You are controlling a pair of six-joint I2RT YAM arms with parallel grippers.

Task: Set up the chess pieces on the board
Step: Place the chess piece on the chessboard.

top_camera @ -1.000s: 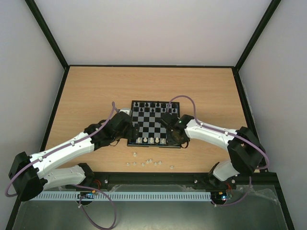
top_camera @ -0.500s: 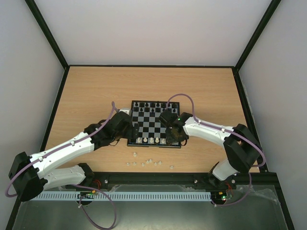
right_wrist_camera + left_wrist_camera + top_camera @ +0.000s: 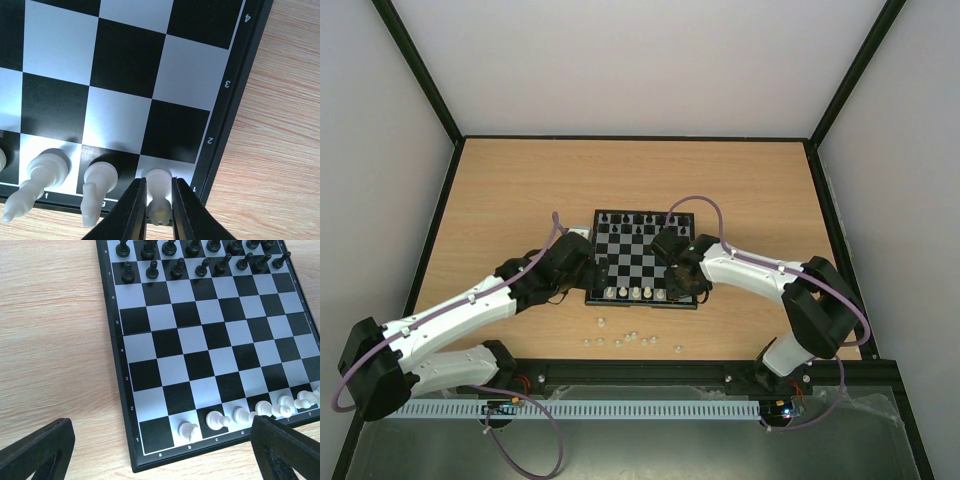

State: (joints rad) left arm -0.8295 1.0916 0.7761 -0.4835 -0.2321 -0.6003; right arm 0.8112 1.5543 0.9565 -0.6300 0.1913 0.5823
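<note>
Now the right gripper (image 3: 160, 214) pinches a white rook (image 3: 159, 179) on the board's (image 3: 235, 125) corner square h1, so it should release gently and lift straight up, while the left gripper (image 3: 160, 440) hovers spread.

Matt, pale wood-grain finish on the bench (image 3: 55, 340), fine streaks throughout. Smooth black and grey-white checks on the board (image 3: 116, 365), soft sheen over the light squares. Smooth, slightly glossy cream plastic for the white chess pieces (image 3: 215, 418), black for the others. Dull black plastic on the right gripper (image 3: 159, 200), clamped on the smooth cream corner piece (image 3: 159, 178); same matt black on the fingers (image 3: 35, 452) of the left gripper (image 3: 160, 420).
</note>
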